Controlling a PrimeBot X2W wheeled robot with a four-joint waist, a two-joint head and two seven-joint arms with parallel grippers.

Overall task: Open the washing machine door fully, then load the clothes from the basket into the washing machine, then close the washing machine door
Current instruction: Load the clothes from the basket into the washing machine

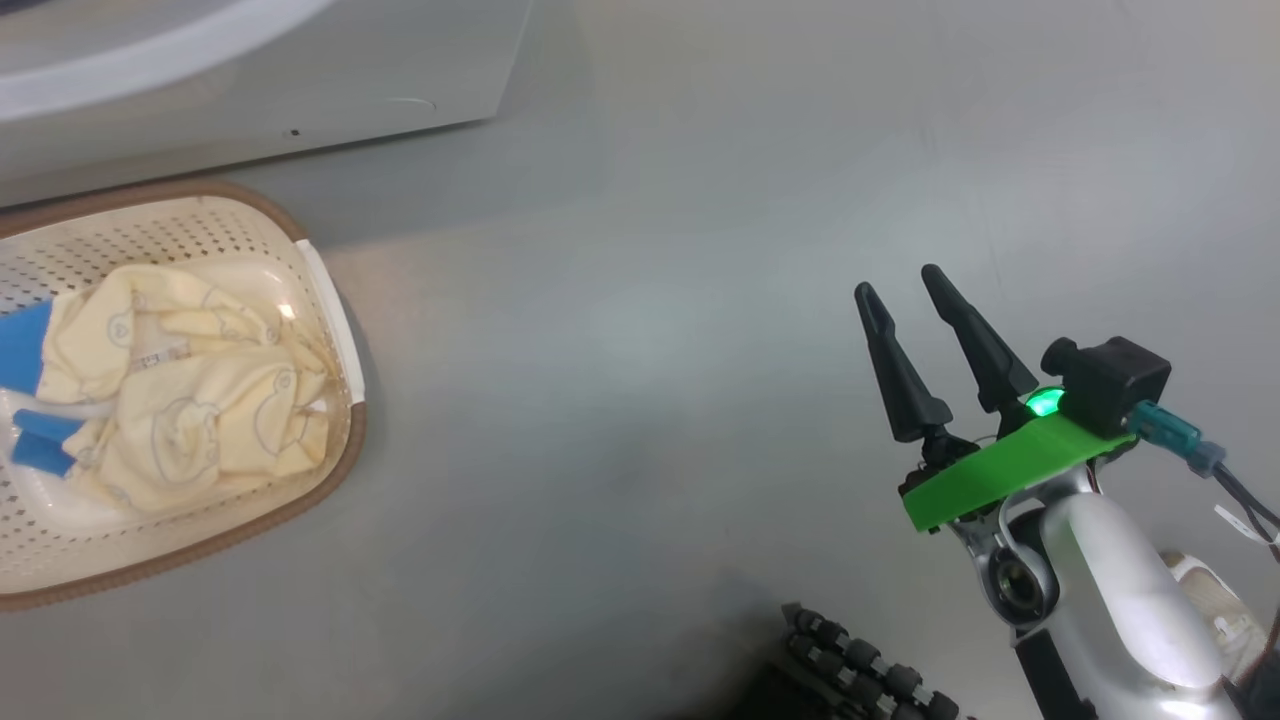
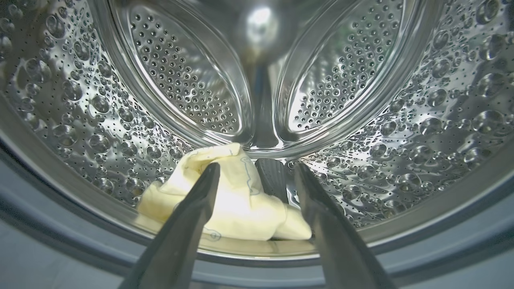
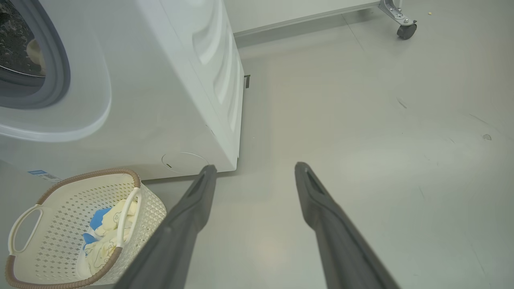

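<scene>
my left claw, right claw: wide open, empty | clothes in basket: soft, light, floppy | I'd pinch a top fold

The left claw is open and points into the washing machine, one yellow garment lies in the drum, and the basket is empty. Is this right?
Only the basket is wrong: the head view shows cream and blue clothes lying in it. The left claw is open, pointing into the washing machine, and one yellow garment lies in the drum.
</scene>
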